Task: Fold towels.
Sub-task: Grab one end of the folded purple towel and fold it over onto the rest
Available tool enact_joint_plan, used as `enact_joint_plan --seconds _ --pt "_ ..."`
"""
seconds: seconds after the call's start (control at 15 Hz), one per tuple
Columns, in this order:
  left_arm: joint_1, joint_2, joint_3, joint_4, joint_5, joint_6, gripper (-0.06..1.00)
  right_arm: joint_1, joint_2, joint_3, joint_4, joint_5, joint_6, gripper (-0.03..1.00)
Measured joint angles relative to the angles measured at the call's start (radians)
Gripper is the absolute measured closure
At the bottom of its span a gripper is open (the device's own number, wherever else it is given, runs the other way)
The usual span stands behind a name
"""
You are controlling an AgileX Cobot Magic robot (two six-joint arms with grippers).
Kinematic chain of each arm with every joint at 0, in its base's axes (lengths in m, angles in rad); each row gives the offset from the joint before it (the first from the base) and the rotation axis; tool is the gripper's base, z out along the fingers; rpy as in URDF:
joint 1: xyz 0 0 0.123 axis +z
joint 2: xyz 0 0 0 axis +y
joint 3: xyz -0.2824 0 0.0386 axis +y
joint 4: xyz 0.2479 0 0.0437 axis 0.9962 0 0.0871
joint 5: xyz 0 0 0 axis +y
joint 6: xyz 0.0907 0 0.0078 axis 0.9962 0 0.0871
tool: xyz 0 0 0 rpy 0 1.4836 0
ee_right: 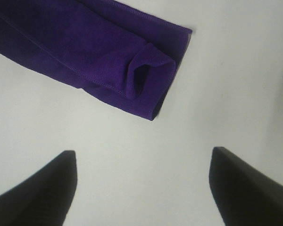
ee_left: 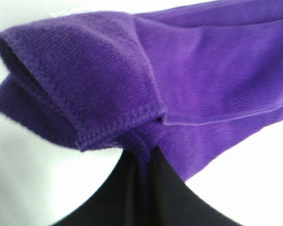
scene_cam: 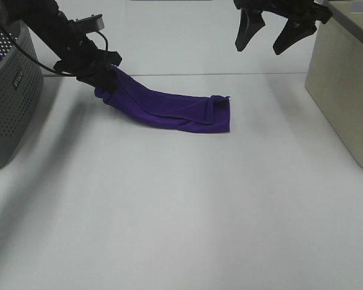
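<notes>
The deep purple towel [scene_cam: 169, 107] lies bunched in a long strip on the white table, its right end flat and its left end lifted. My left gripper [scene_cam: 103, 77] is shut on that left end and holds it a little above the table. In the left wrist view the towel [ee_left: 132, 80] fills the frame with its hemmed edge, pinched between the dark fingers [ee_left: 127, 193]. My right gripper [scene_cam: 269, 37] is open and empty, high above the table at the back right. The right wrist view shows the towel's [ee_right: 89, 56] right end below its spread fingertips [ee_right: 42, 188].
A grey perforated basket [scene_cam: 9, 96] stands at the left edge, close to my left arm. A beige box [scene_cam: 345, 84] stands at the right edge. The white table [scene_cam: 181, 211] stretches toward the front.
</notes>
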State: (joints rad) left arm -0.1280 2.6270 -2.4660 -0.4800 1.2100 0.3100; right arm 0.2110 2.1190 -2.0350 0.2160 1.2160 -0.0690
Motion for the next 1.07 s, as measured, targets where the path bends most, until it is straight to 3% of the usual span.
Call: enact_joint_plan --seconds 0.27,0.6,0.93,1.07 --pt "-0.049 -0.002 -0.009 -0.138 0.003 0.061 0.92 0.0 -0.053 0.0 0.004 0.002 0.0 0.21" --pt "-0.169 -0.002 -0.009 -0.193 -0.07 0.102 0.92 0.0 -0.105 0.0 0.027 0.002 0.0 0.21" --pt "-0.233 0.024 -0.009 -0.277 -0.165 0.136 0.92 0.0 -0.128 0.0 0.037 0.002 0.0 0.21" --pt "-0.249 0.037 -0.009 -0.278 -0.205 0.136 0.83 0.0 -0.128 0.0 0.037 0.002 0.0 0.21"
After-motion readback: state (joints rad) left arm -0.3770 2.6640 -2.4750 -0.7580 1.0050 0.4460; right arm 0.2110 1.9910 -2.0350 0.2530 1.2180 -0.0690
